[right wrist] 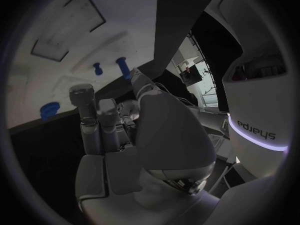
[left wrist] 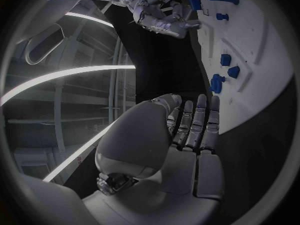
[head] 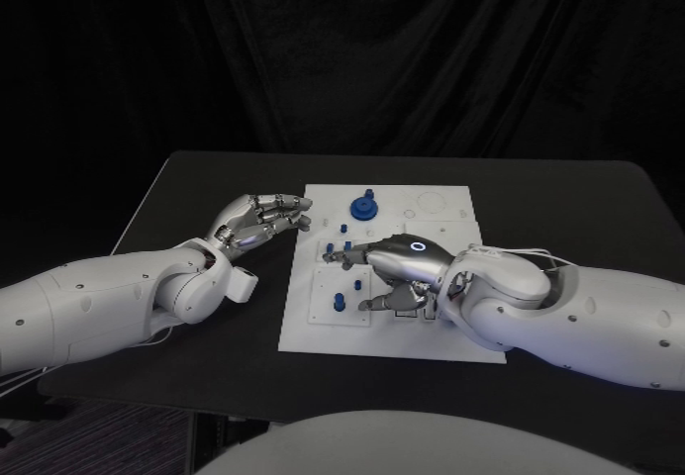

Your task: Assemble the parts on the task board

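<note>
Right hand point(head: 404, 269) hides task board point(head: 442, 336) middle.

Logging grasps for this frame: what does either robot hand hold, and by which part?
Left robot hand holds nothing. Right robot hand lies over the task board; it holds nothing.

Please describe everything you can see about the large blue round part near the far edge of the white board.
The blue round part looks like smooth plastic: a flat disc with a short knob rising from its middle. It sits on the task board, near the far edge, left of some empty round outlines. Neither hand touches it; the left hand hovers just off the board's left edge.
</note>
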Controlling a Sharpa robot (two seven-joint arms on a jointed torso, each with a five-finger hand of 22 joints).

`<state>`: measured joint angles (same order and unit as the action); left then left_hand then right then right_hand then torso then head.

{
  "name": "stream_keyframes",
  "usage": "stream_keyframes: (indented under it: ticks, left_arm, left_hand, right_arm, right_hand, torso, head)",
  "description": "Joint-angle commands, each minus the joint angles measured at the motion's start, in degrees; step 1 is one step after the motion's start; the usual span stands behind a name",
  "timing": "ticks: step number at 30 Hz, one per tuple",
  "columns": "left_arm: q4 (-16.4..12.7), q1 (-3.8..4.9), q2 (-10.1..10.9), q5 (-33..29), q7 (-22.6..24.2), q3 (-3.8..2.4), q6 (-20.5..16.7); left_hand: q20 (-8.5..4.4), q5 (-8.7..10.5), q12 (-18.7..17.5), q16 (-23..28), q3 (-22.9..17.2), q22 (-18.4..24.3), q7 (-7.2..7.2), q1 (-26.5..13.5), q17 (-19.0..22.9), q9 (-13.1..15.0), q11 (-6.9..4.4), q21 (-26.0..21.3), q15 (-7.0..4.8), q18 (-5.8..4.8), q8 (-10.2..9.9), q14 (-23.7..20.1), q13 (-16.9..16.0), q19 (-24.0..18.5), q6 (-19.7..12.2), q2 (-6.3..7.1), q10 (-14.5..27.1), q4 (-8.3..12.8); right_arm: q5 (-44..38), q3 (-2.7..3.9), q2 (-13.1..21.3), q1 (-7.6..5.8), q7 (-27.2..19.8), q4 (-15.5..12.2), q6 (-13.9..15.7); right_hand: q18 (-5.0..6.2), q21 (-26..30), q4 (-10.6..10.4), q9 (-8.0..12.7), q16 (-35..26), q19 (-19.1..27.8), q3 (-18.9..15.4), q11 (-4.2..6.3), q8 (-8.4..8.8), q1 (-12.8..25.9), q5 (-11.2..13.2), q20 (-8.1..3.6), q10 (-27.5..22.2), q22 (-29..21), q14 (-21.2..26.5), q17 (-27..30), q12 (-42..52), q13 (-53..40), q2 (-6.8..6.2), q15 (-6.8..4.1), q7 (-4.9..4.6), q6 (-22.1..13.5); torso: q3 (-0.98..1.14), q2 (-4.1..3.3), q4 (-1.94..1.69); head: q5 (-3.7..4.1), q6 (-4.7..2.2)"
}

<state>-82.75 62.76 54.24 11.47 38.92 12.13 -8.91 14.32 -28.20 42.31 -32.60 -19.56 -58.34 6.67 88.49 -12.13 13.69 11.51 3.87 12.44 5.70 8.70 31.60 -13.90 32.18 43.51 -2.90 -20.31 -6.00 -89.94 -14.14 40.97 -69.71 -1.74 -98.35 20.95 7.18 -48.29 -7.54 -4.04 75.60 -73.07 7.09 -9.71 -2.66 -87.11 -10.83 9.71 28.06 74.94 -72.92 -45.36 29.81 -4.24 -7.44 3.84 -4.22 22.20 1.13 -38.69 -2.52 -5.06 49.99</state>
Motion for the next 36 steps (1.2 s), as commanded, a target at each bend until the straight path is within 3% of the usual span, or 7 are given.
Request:
stream_keyframes:
  ticks: [1,6,9,14,19,23,36]
  left_arm:
    - [-0.45,-0.11,0.22,-0.15,4.58,-0.04,0.26]
    - [-0.81,-0.11,0.64,-0.15,4.67,-0.04,-0.10]
    - [-1.00,-0.12,0.87,-0.15,4.68,-0.03,-0.33]
    - [-1.41,-0.12,1.12,-0.15,4.69,-0.03,-0.71]
    - [-1.64,-0.12,1.24,-0.15,4.70,-0.03,-0.80]
    - [-1.68,-0.12,1.36,-0.15,4.70,-0.03,-0.77]
    - [-1.71,-0.12,1.41,-0.15,4.59,-0.03,-0.64]
  left_hand:
    - [0.09,-0.22,-0.29,-0.11,-0.36,-0.09,0.33,-0.42,0.09,-0.07,0.09,0.28,0.03,0.36,0.22,-0.26,0.10,-0.29,0.09,-0.33,-0.27,-0.12]
    - [0.09,-0.22,-0.29,-0.12,-0.38,-0.09,0.34,-0.43,0.10,-0.07,0.09,0.28,0.03,0.36,0.23,-0.26,0.11,-0.30,0.09,-0.32,-0.28,-0.11]
    - [0.09,-0.22,-0.28,-0.13,-0.39,-0.10,0.34,-0.45,0.11,-0.06,0.10,0.29,0.03,0.36,0.25,-0.25,0.12,-0.30,0.12,-0.30,-0.30,-0.09]
    - [0.08,-0.23,-0.26,-0.15,-0.42,-0.12,0.34,-0.49,0.13,-0.05,0.10,0.29,0.03,0.35,0.29,-0.24,0.14,-0.32,0.16,-0.28,-0.35,-0.08]
    - [0.08,-0.22,-0.24,-0.17,-0.45,-0.14,0.34,-0.52,0.14,-0.04,0.11,0.30,0.04,0.35,0.33,-0.21,0.15,-0.32,0.21,-0.27,-0.40,-0.07]
    - [0.08,-0.23,-0.22,-0.20,-0.48,-0.16,0.34,-0.56,0.16,-0.04,0.12,0.32,0.04,0.35,0.37,-0.18,0.17,-0.33,0.25,-0.28,-0.45,-0.06]
    - [0.08,-0.23,-0.22,-0.20,-0.48,-0.16,0.34,-0.56,0.16,-0.04,0.12,0.32,0.04,0.35,0.37,-0.18,0.17,-0.33,0.25,-0.28,-0.45,-0.06]
  right_arm:
    - [8.05,0.12,3.61,-1.81,-3.14,-3.24,9.59]
    - [17.74,0.03,10.89,-4.47,-5.70,-8.10,10.91]
    - [20.44,-0.01,14.67,-5.24,-4.38,-9.78,9.55]
    - [21.93,-0.06,19.86,-5.61,2.03,-10.52,6.16]
    - [19.98,-0.08,23.14,-4.25,9.99,-10.74,5.53]
    - [16.20,-0.08,24.16,-2.98,17.17,-10.63,3.58]
    - [6.65,-0.08,23.59,-1.19,28.77,-11.17,-2.62]
  right_hand:
    - [0.86,0.05,-1.11,0.29,0.14,0.14,0.43,0.11,0.14,-1.44,0.40,-0.24,-1.00,4.26,0.21,-0.07,1.13,0.01,0.01,-0.18,-0.24,-0.28]
    - [0.11,-4.67,-1.31,-3.02,1.91,-2.49,1.85,1.38,-5.28,-2.71,-1.23,-0.40,7.06,5.51,-2.29,-3.46,9.87,-2.49,2.57,-0.35,-5.10,20.16]
    - [0.08,-4.80,-0.85,-3.99,1.71,-2.59,2.07,3.16,-7.65,-2.50,-2.36,-1.70,9.29,5.45,-2.52,-3.33,19.47,-7.50,2.89,-1.92,-5.52,22.66]
    - [0.19,-3.92,-1.14,-7.20,0.75,-2.58,1.79,5.71,-14.95,-1.29,-2.44,-3.87,9.61,5.14,-2.87,-2.44,36.67,-18.70,3.19,-3.97,-4.48,21.51]
    - [0.46,-2.23,-3.28,-11.23,0.10,-3.29,-0.96,6.27,-23.56,4.02,-4.76,-4.56,34.85,4.43,-4.17,-3.02,58.05,-58.18,2.56,-4.52,-3.48,22.24]
    - [-2.94,-20.61,-6.95,-14.59,10.22,-11.20,-3.47,7.90,-29.64,10.97,-4.10,-5.86,61.94,9.56,-14.00,-30.53,60.19,-85.76,2.57,-6.05,-1.81,22.02]
    - [-3.93,-26.74,-9.21,-23.31,11.55,-12.78,-4.81,10.73,-40.98,24.84,-3.82,-8.04,61.94,10.84,-15.20,-36.00,60.19,-85.76,2.22,-8.41,1.29,24.02]
  torso:
    - [0.01,0.05,0.13]
    - [-0.03,0.19,0.29]
    - [-0.08,0.22,0.27]
    - [-0.15,0.22,0.11]
    - [-0.11,0.15,-0.03]
    - [-0.13,0.09,0.04]
    - [-0.02,0.01,0.14]
  head:
    - [0.01,0.01]
    - [0.10,0.01]
    - [0.42,0.01]
    - [1.87,0.01]
    - [3.49,0.01]
    - [5.15,0.01]
    - [7.04,0.01]
